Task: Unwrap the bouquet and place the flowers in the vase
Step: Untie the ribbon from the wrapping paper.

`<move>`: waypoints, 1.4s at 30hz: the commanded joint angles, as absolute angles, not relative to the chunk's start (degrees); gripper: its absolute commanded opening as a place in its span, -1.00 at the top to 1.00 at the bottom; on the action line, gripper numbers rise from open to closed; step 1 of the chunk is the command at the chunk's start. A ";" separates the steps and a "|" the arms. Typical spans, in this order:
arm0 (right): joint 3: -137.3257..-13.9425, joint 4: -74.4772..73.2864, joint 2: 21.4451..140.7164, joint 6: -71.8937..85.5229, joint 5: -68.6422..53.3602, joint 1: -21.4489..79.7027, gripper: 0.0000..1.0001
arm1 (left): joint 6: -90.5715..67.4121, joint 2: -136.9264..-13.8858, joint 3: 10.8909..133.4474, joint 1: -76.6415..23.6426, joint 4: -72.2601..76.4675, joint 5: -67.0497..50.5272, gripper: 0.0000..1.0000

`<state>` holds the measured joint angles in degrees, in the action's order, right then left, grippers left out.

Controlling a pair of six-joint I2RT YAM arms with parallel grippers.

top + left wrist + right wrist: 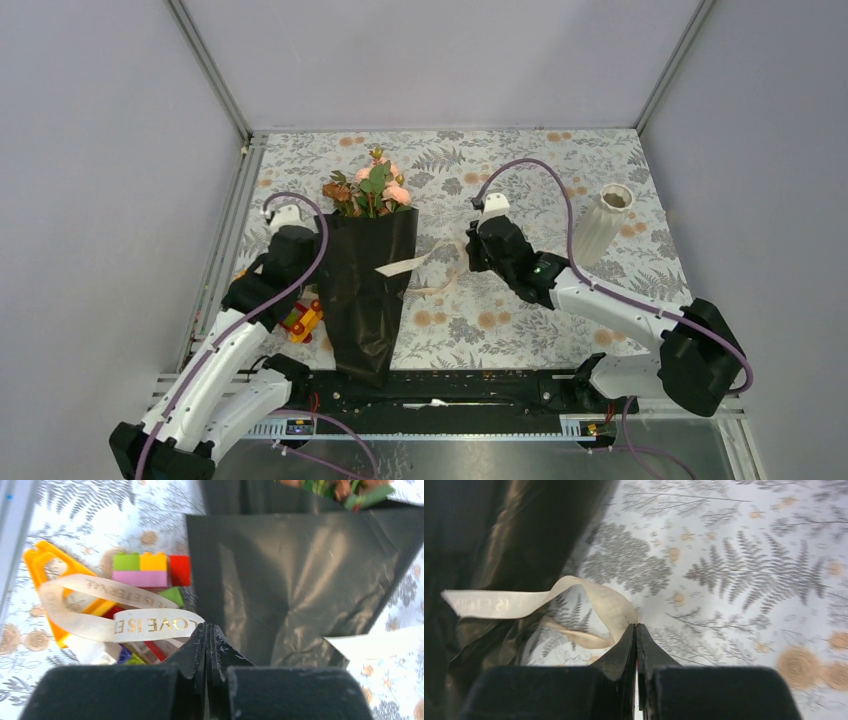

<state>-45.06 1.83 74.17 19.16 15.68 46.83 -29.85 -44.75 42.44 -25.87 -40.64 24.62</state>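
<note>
Since the bouquet [368, 280] lies flat in the top view, the vase [603, 222] well to its right, and the ribbon [150, 625] is pinched by the closed left gripper [206, 626] just left of it in the left wrist view and by the closed right gripper [636, 626] just right of it in the right wrist view, the ends are best drawn apart evenly.

Gold letters on the cream ribbon [150, 625], running left from the left end effector's [207, 630] tips, read upside down "LOVE IS E"; the strand beyond reads "IS ETERNAL".
</note>
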 commanded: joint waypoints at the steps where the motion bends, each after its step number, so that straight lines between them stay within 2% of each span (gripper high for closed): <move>1: -49.46 -4.24 71.67 20.27 21.14 43.29 1.00 | -21.54 -45.54 48.01 -16.99 -38.23 18.38 1.00; 7: -52.90 -8.98 72.15 21.37 21.89 38.52 1.00 | -18.76 -48.09 53.13 -4.70 -36.81 15.71 1.00; 15: -59.40 -13.43 74.25 19.90 27.11 36.16 1.00 | -16.83 -48.10 56.42 7.85 -34.69 22.06 1.00; 24: -62.73 -13.03 78.62 16.96 36.90 35.93 1.00 | -10.31 -47.21 52.92 9.18 -32.48 38.70 1.00; 34: -64.46 -14.33 86.30 23.02 29.75 31.99 1.00 | -8.38 -53.40 51.94 9.53 -31.90 40.92 0.98; 36: -65.56 -15.18 88.01 23.63 27.55 31.09 0.98 | -8.22 -55.23 52.34 9.83 -32.15 40.68 0.89; 37: -66.28 -15.64 88.84 23.77 26.65 30.89 0.91 | -8.30 -56.00 52.58 9.92 -32.47 40.36 0.78; 42: -68.26 -17.00 91.03 23.48 24.33 30.14 0.43 | -8.70 -56.90 52.09 9.93 -32.71 36.73 -0.01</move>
<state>-64.82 -15.86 90.28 22.41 27.20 30.63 -9.13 -57.34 51.92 9.52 -34.61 37.98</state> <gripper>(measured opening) 0.193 0.392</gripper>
